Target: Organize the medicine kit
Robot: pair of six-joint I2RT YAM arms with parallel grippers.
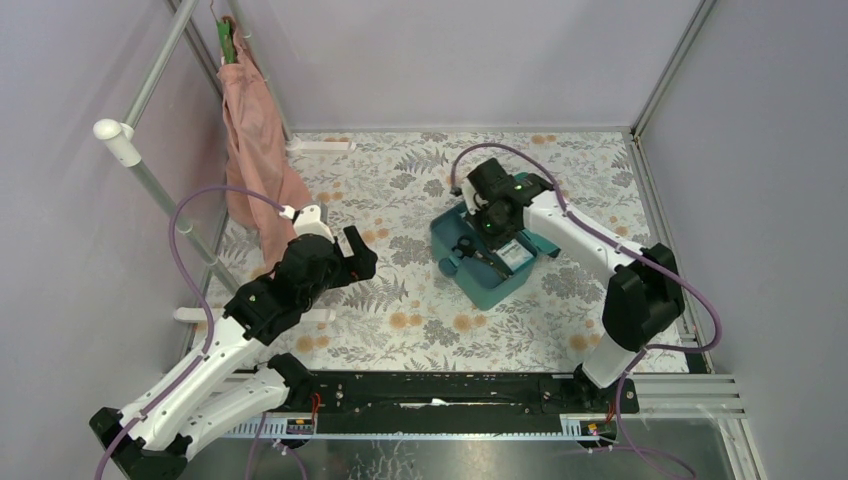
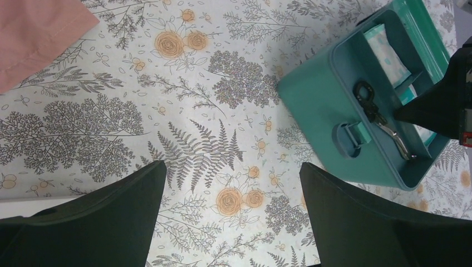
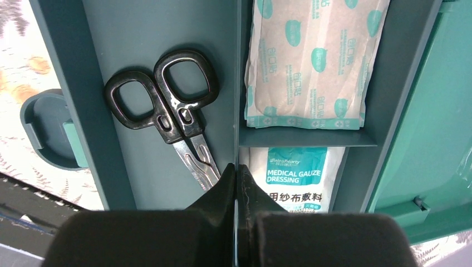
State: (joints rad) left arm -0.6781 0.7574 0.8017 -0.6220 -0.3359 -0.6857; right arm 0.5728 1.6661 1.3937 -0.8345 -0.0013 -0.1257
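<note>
While the right gripper (image 3: 236,178) hung low inside the teal-green rectangular plastic medicine kit (image 2: 317,105), its two black fingers were pinching the thin teal divider wall (image 3: 238,83) between them, the tips just beside the blades of the black-handled steel scissors (image 3: 170,119); whether they touched the blades could not be told. The open kit was being moved over the floral-printed tablecloth (image 2: 195,150) by the right gripper, right of centre and well apart from the left gripper (image 2: 232,172), which hovered with its jaws spread wide over bare cloth. Scissors lay slanted in the long compartment, a white paper adhesive-bandage packet with teal print (image 3: 314,61) filled the upper small compartment, and a white-and-teal packet marked as gauze dressing (image 3: 295,172) lay in the lower one. Judging from this, the contents looked sorted and the step in hand was to move the box by its divider. Doing it well would mean opening the fingers to free the divider, then lifting them straight up, not sideways, so they neither dragged the scissor blades across the divider nor caught the dressing packet, and leaving the kit unshifted for closing the lid.
</note>
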